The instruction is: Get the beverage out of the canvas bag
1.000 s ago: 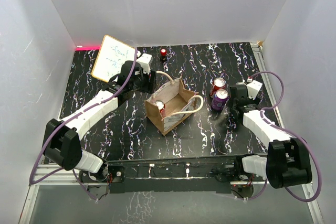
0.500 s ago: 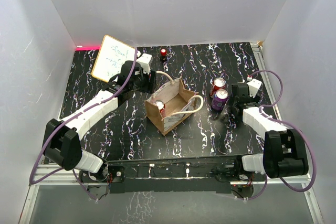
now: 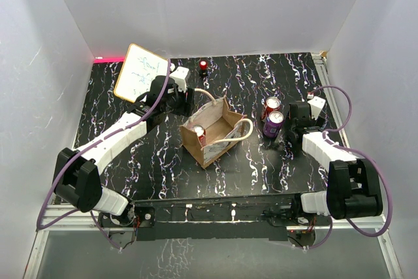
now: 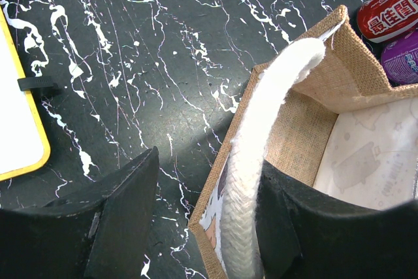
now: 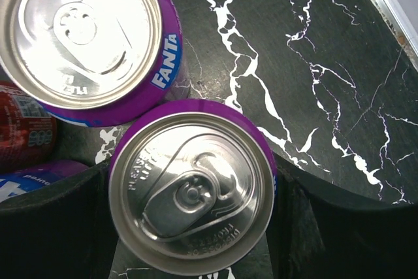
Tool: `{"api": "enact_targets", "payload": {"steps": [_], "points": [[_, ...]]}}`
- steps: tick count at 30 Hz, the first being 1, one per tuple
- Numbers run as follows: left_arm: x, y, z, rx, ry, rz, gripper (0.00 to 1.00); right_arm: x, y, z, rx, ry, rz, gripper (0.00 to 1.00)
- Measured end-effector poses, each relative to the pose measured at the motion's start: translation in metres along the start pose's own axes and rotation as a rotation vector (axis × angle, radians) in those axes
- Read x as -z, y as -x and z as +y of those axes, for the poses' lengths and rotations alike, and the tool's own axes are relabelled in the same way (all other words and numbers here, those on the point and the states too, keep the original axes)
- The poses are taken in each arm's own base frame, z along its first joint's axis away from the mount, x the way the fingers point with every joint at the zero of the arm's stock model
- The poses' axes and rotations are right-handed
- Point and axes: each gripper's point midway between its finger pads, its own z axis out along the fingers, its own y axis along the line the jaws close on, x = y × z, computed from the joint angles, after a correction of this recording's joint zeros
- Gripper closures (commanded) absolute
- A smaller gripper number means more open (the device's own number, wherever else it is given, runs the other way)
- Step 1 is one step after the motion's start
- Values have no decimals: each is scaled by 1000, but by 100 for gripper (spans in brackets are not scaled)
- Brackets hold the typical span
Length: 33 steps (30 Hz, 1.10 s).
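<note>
Right wrist view has the right hand [image 5: 193, 191] opening around a purple aluminium drink can [image 5: 189, 174], a finger on each side. Whether its base rests on the black, white-veined tabletop [image 3: 157, 155] I can't tell. It is out, to the right of the small tan canvas bag [image 3: 219, 149].

The worry is the second purple Fanta can [image 5: 88, 37] touching it, with a red cola can [image 3: 272, 105] just beyond. Any sideways drift on letting go or pulling away would likely knock them over.

Another red can [image 3: 198, 133] sits inside the bag, at its near-left corner. The left hand [image 4: 210, 168] is about half open, and the cream braided handle [image 4: 251, 181] lies against one finger only, so the bag could slide or tip when that can is pulled.

The right arm is folded short to the right of the bag. The left arm reaches long to the bag's far rim.
</note>
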Motion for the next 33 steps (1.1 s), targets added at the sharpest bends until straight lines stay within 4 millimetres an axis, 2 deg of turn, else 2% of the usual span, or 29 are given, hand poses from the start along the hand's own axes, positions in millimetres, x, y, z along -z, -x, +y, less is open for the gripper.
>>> {"api": "enact_targets", "payload": {"steps": [3, 5, 12, 20, 25, 29, 33], "points": [[0, 0, 0, 0, 0, 0, 45, 4, 5, 2, -7, 14, -8, 11], [0, 0, 0, 0, 0, 0, 45, 8, 10, 2, -14, 22, -20, 9], [0, 0, 0, 1, 0, 0, 45, 31, 38, 0, -54, 47, -85, 9], [0, 2, -1, 1, -4, -4, 45, 66, 55, -17, -129, 50, -145, 9], [0, 2, -1, 1, -5, -3, 45, 90, 68, -18, -186, 119, -202, 9], [0, 2, -2, 4, -7, -3, 45, 103, 72, -5, -186, 216, -195, 10], [0, 2, -2, 4, -10, -3, 45, 122, 88, 33, -157, 413, -147, 8]]}}
